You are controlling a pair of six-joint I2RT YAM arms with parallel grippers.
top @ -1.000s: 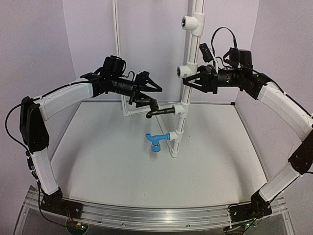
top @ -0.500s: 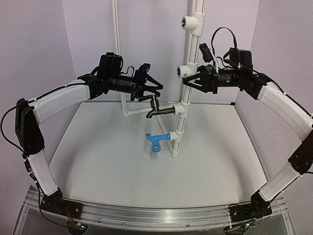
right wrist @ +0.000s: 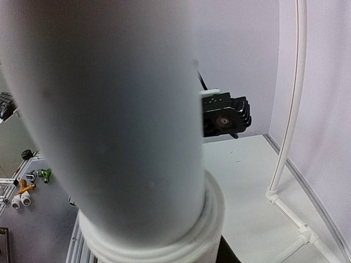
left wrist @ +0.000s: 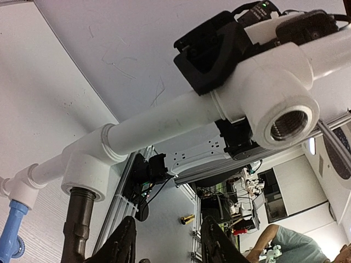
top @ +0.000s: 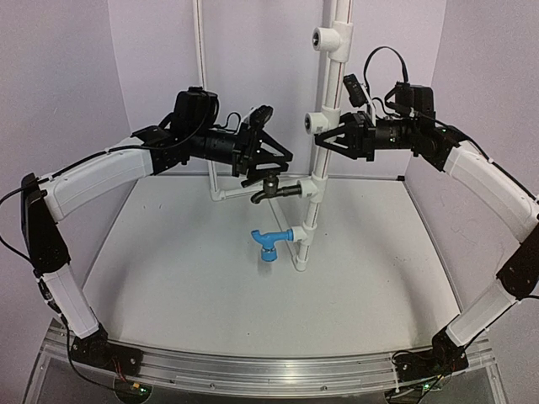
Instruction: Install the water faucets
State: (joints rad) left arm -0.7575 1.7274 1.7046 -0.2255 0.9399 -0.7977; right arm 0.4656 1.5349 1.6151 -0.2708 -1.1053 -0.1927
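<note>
Okay, black faucet (top: 271, 189) has its threaded end in a side socket (left wrist: 82, 175) of the upright white pipe (top: 330, 80), roughly halfway up. It sticks out to the left with the spout pointing down, over the counter (top: 168, 252). Blue faucet (top: 268, 244) is in the next socket down, near the foot of the pipe, also pointing left but handle down, close above the counter. Left gripper (top: 268, 168) hovers just above and beside the black faucet, jaws released and spread. In the left wrist view both fingers (left wrist: 123, 246) stand apart with nothing between them, and the faucet's dark stem is off to their left, not touched. Right gripper (top: 322, 141) reaches in from the right and is clenched on the white pipe just below the second tee fitting (top: 317, 120). The left wrist view shows a black jaw pressed on each side of the pipe, and the pipe fills most of the right wrist view, blurred. Top tee fitting (top: 331, 38) sits higher up, its round socket facing out. Thin white tube (top: 200, 84) runs up the back wall, well behind the faucets.
</note>
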